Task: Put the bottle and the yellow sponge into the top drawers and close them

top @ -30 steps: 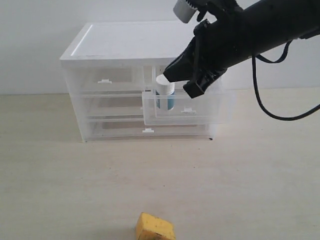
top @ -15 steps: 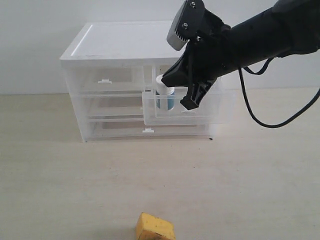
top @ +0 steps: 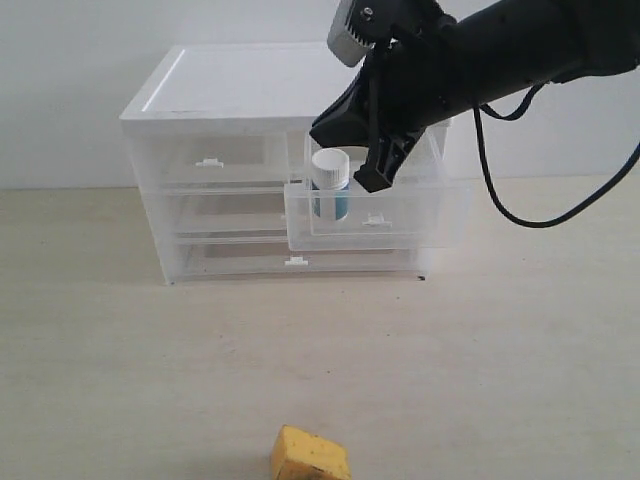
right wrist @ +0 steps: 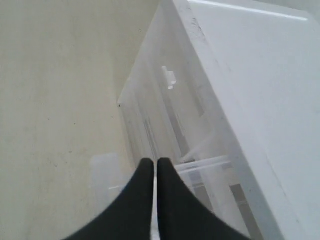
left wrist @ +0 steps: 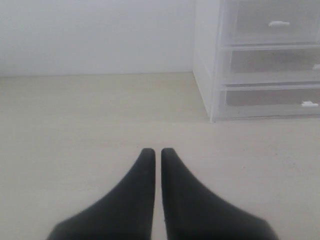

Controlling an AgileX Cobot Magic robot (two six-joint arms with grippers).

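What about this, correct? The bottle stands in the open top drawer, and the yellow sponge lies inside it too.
One part is wrong: the bottle stands in the open top drawer, but the yellow sponge lies on the table, as the exterior view shows.

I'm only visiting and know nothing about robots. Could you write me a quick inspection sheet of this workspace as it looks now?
Surface: pale beige tabletop.
Job's things: small white-capped, teal-labelled bottle upright in the pulled-out clear plastic top right drawer; orange-yellow sponge wedge on the table at the front; top left drawer shut.
Clutter: nothing seen.
Grippers: left gripper shut, empty; right gripper shut, empty, above the open drawer.
Cables: black cable looping from the right arm.
Surroundings: plain white wall.
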